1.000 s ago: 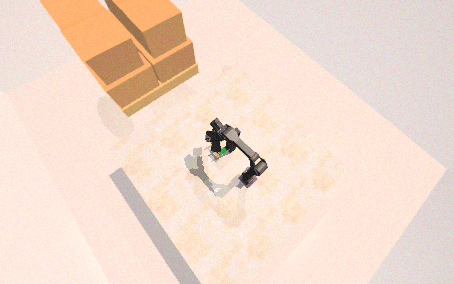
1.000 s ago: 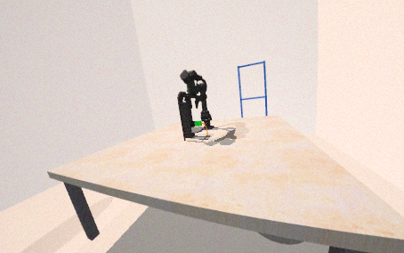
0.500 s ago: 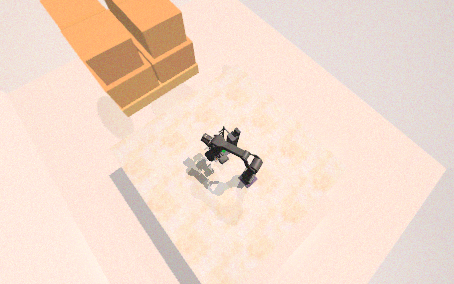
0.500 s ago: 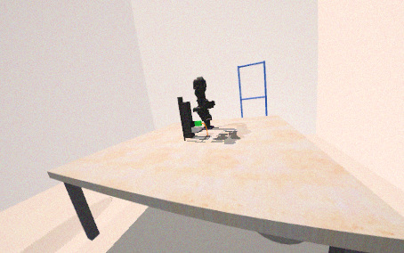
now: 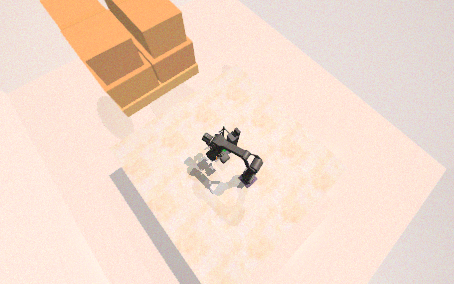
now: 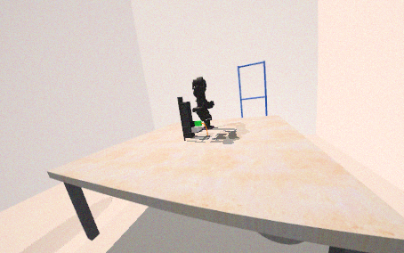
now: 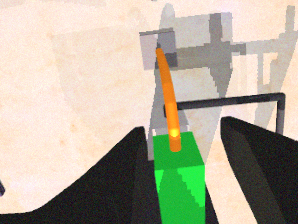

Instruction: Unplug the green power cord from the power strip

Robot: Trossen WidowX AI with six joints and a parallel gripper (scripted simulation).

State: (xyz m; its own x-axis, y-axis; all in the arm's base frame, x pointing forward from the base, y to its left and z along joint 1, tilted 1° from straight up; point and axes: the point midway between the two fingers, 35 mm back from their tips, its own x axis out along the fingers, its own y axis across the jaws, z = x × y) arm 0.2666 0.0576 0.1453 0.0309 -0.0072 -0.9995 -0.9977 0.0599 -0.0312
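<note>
Hand (image 5: 218, 155) (image 6: 203, 111) (image 7: 182, 131) partly open near green plug (image 5: 224, 150) (image 6: 197, 123) (image 7: 180, 185) with orange cord (image 6: 206, 129) (image 7: 169, 95).

Table (image 6: 147, 167): power strip (image 6: 184, 120) upright, towards the far left edge in the exterior view; arm (image 5: 234, 146) (image 6: 200, 95) just behind, rightward; plug (image 5: 224, 150) (image 6: 197, 123) (image 7: 181, 177) at the strip's right side, cord (image 6: 206, 129) (image 7: 170, 95) descending. Beyond far edge, near its right corner: frame (image 6: 265, 89). Top view, beyond upper left edge: stacked boxes (image 5: 172, 37) on pallet (image 5: 162, 91).

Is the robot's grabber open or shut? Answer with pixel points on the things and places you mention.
Open. In the wrist view, the gripper (image 5: 218, 154) (image 6: 203, 108) (image 7: 182, 131) has its fingers apart, with a gap between the green plug (image 5: 224, 150) (image 6: 197, 123) (image 7: 181, 187) and the right-hand finger in the picture.
</note>
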